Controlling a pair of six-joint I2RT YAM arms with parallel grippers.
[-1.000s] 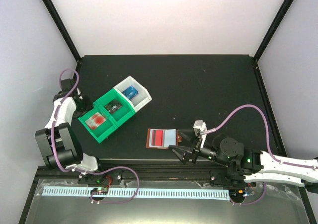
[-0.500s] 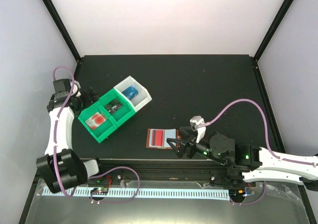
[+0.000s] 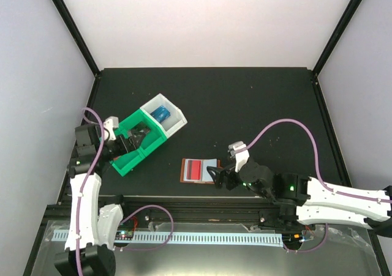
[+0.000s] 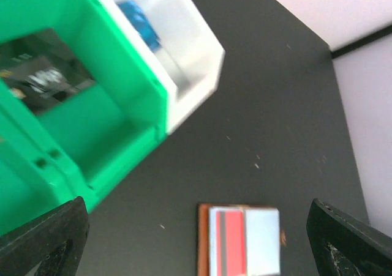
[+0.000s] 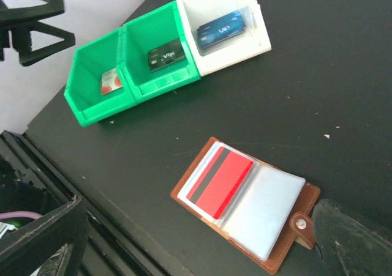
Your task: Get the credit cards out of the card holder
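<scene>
The brown card holder (image 3: 199,170) lies open on the black table, a red card (image 3: 195,171) in its left clear pocket. In the right wrist view the holder (image 5: 269,208) shows the red card (image 5: 220,181) with its dark stripe, and the right pocket looks bare. My right gripper (image 3: 215,177) stands open at the holder's right edge, holding nothing. A blue card (image 3: 162,112) lies in the white bin, a dark card (image 5: 165,55) in the middle green bin. My left gripper (image 3: 131,142) hangs open and bare over the green bins.
Green bins (image 3: 125,164) and a white bin (image 3: 174,124) stand in a row at the left; the nearest green one holds a red-and-white card (image 5: 110,81). The table's front rail runs just below the holder.
The left gripper has opened and swung from the bins' left side to over the green bins. The right gripper has stayed at the holder's right edge.
</scene>
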